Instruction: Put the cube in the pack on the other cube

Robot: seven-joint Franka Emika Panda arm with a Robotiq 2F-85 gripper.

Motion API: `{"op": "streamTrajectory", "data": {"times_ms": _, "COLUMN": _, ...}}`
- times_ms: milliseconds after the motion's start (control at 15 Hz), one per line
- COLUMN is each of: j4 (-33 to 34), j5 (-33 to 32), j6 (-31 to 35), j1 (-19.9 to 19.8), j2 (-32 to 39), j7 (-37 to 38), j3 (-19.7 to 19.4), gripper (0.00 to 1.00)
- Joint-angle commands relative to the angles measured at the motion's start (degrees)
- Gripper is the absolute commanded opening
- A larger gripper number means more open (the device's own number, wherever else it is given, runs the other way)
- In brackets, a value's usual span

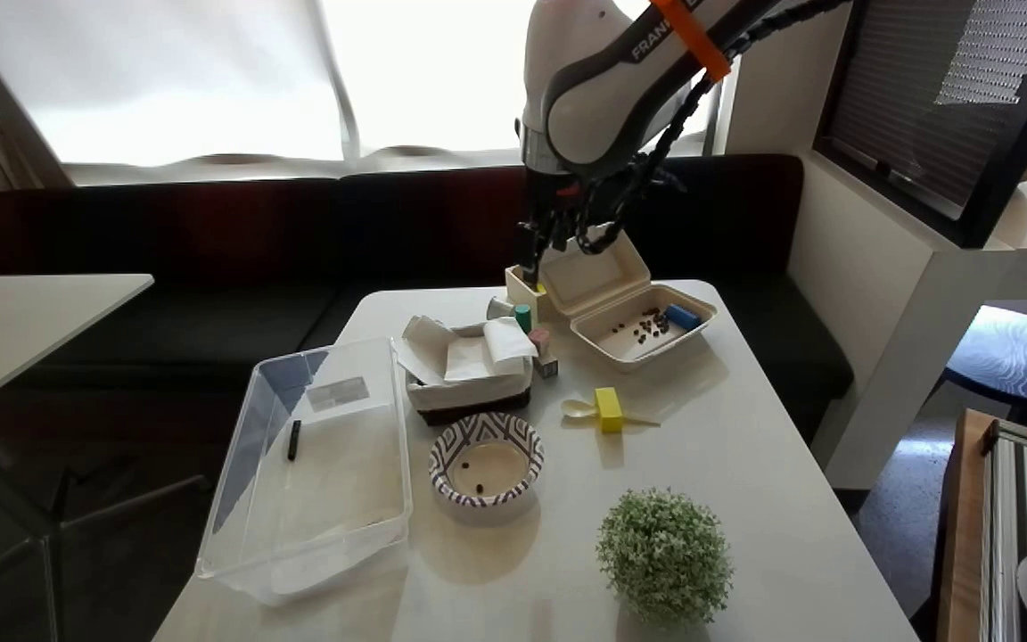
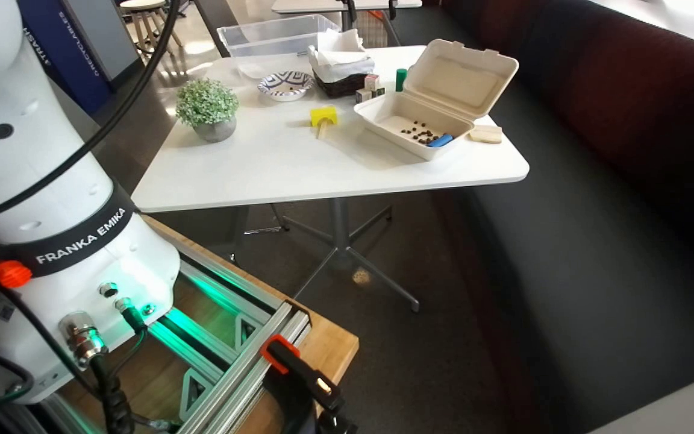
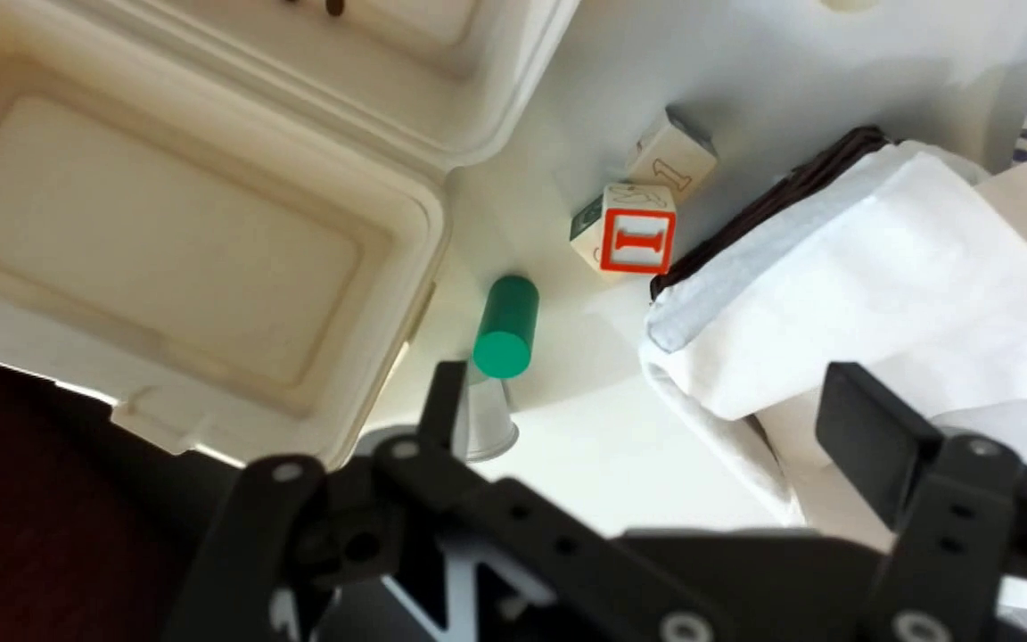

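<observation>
The beige clamshell pack stands open on the table, in both exterior views (image 1: 607,343) (image 2: 404,147). A small blue block (image 1: 682,316) (image 2: 441,140) lies in its tray among dark beans. It is out of the wrist view, where only the pack's lid (image 3: 148,241) and part of the tray show. The other cube, a bright yellow block (image 1: 609,408) (image 2: 323,116), lies across a pale spoon on the table, out of the wrist view. My gripper (image 1: 558,245) hovers at the far end, beside the pack's lid. In the wrist view the gripper (image 3: 652,401) is open and empty.
A green cylinder (image 3: 506,325), a cup (image 3: 488,419) and letter blocks (image 3: 638,232) stand between the pack and a napkin basket (image 3: 852,285). A wooden box (image 1: 522,294) is beside the lid. A patterned bowl (image 1: 487,459), clear bin (image 1: 210,526) and plant (image 1: 665,557) share the table.
</observation>
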Motion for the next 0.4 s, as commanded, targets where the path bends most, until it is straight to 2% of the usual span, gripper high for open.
{"op": "streamTrajectory", "data": {"times_ms": 0, "j4": -3.12, "j5": 3.62, "j6": -4.32, "j1": -0.1, "j2": -5.18, "j7": -0.45, "j3": 1.25, "gripper": 1.0}}
{"op": "streamTrajectory", "data": {"times_ms": 67, "j4": -4.63, "j5": 8.26, "j6": -3.82, "j1": -1.28, "j2": -6.97, "j7": -3.33, "j3": 2.45, "gripper": 1.0}}
{"op": "streamTrajectory", "data": {"times_ms": 133, "j4": -0.9, "j5": 3.43, "j6": -3.1, "j1": 0.11, "j2": -3.24, "j7": -0.3, "j3": 0.74, "gripper": 1.0}}
{"op": "streamTrajectory", "data": {"times_ms": 333, "j4": -1.15, "j5": 4.01, "j6": -3.13, "j1": 0.03, "j2": -3.98, "j7": -0.78, "j3": 0.83, "gripper": 1.0}}
